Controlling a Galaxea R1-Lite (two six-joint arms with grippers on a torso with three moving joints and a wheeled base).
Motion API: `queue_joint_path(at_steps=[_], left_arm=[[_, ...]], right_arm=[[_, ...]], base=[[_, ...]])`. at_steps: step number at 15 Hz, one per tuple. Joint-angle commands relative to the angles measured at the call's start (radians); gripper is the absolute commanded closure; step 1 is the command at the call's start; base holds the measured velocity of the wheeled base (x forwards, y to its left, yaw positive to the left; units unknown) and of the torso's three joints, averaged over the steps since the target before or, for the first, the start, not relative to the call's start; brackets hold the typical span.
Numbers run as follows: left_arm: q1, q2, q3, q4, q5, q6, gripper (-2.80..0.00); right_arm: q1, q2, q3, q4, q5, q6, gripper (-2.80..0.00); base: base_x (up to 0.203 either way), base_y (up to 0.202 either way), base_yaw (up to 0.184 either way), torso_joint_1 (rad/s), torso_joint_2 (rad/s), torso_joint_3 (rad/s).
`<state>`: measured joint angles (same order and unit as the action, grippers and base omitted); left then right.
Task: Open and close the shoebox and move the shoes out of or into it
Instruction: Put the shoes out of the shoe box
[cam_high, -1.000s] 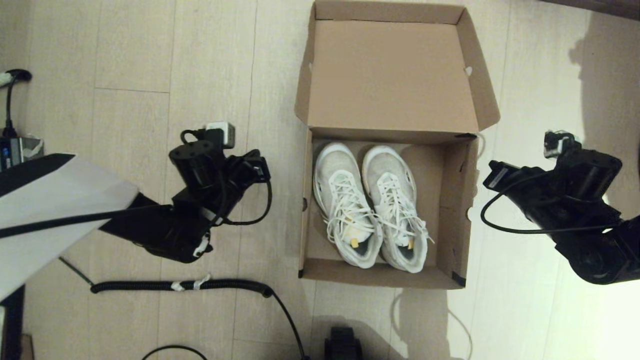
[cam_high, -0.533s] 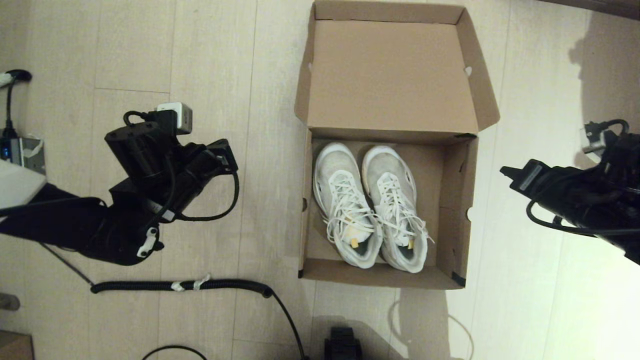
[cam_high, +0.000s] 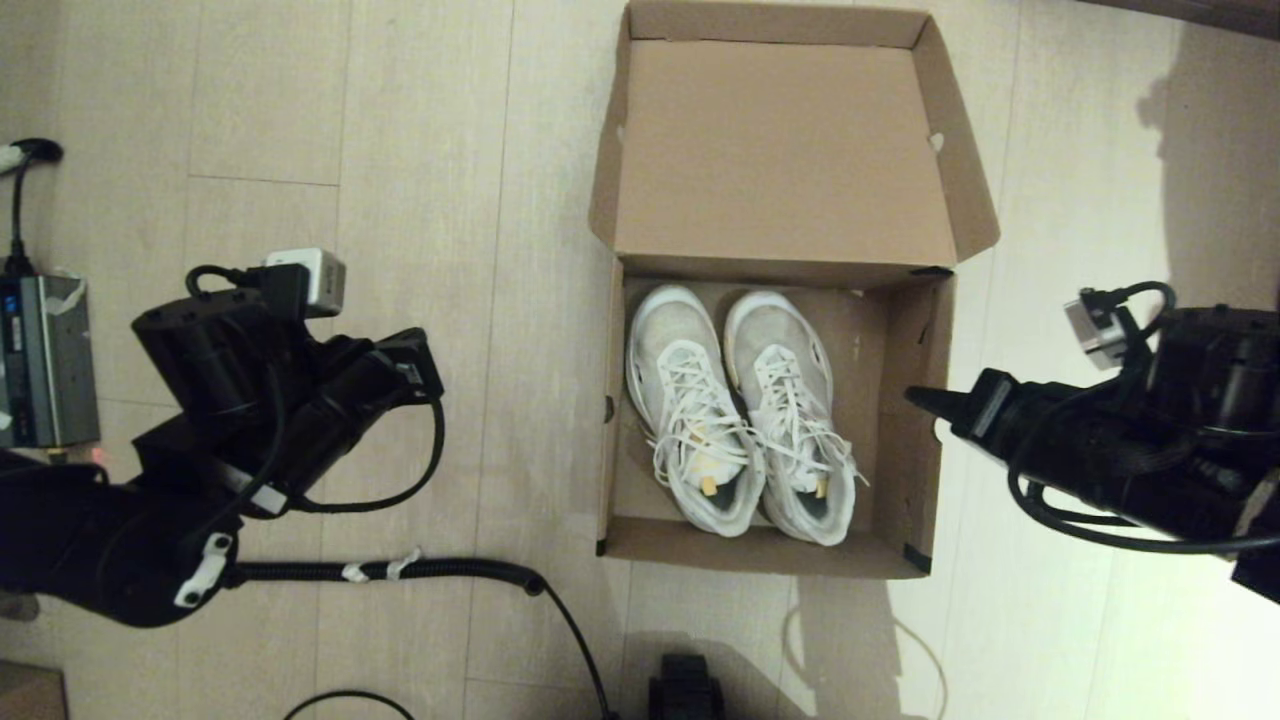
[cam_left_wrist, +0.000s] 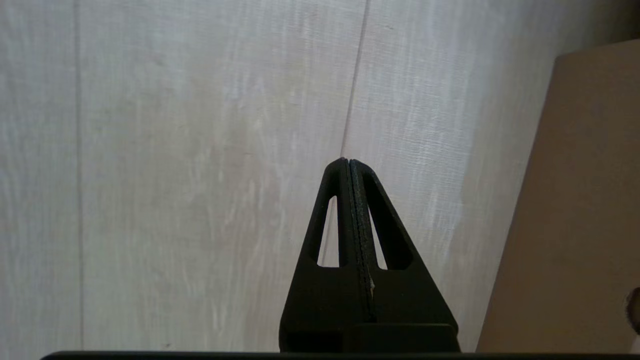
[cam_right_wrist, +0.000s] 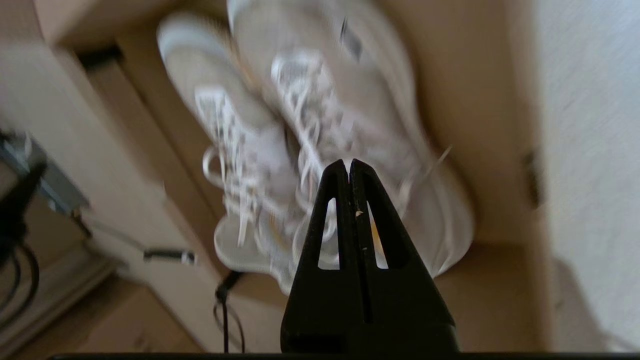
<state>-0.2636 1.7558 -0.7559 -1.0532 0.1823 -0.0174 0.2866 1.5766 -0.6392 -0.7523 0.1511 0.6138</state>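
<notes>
1. Pale wood-plank floor (cam_high: 420, 120); a grey device (cam_high: 45, 360) sits at nine o'clock, half cut off.
2. Left tool (cam_left_wrist: 348, 162), fingers pressed together, hovers over bare planks.
3. Shoebox (cam_high: 925, 470), lid flung open toward twelve, holds the shoes (cam_high: 740, 410) side by side.
4. Right tool (cam_high: 925, 398), fingers together, tip at the box's three o'clock wall; shoes blurred in its wrist view.

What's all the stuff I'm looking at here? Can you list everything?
shoebox: one, brown cardboard, on the floor, lid folded back open.
shoes: two, white, side by side inside the shoebox.
coiled cable: one, black, on the floor nearer the robot.
metal device: one, grey, far left edge.
floor: pale wood planks.
left tool: one, black, shut, over bare floor left of the shoebox.
right tool: one, black, shut, at the shoebox's right wall, pointing at the shoes.
</notes>
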Motion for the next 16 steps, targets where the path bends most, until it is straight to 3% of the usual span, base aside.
queue_joint_path(at_steps=[1, 2, 5, 9, 12, 16], left_arm=[[-0.002, 0.027, -0.047, -0.001, 0.003, 0.001, 0.0], [-0.002, 0.049, -0.085, 0.004, 0.003, 0.004, 0.0], [-0.019, 0.1, -0.135, 0.006, 0.006, 0.02, 0.0], [-0.02, 0.102, -0.131, -0.002, 0.02, 0.022, 0.0], [-0.02, 0.1, -0.131, -0.004, 0.02, 0.024, 0.0], [-0.022, 0.099, -0.129, -0.004, 0.02, 0.024, 0.0]], right_arm=[[0.045, 0.035, 0.013, -0.006, 0.004, 0.004, 0.0], [0.078, 0.035, 0.022, -0.007, 0.004, 0.003, -2.8], [0.18, 0.037, 0.029, -0.014, -0.004, 0.008, -2.8], [0.298, 0.092, 0.035, -0.014, -0.076, 0.001, -2.8], [0.318, 0.188, 0.056, -0.069, -0.117, -0.031, -2.8], [0.318, 0.323, 0.097, -0.284, -0.169, -0.094, -2.8]], base=[[0.0, 0.0, 0.0, 0.0, 0.0, 0.0], [0.0, 0.0, 0.0, 0.0, 0.0, 0.0], [0.0, 0.0, 0.0, 0.0, 0.0, 0.0], [0.0, 0.0, 0.0, 0.0, 0.0, 0.0], [0.0, 0.0, 0.0, 0.0, 0.0, 0.0], [0.0, 0.0, 0.0, 0.0, 0.0, 0.0]])
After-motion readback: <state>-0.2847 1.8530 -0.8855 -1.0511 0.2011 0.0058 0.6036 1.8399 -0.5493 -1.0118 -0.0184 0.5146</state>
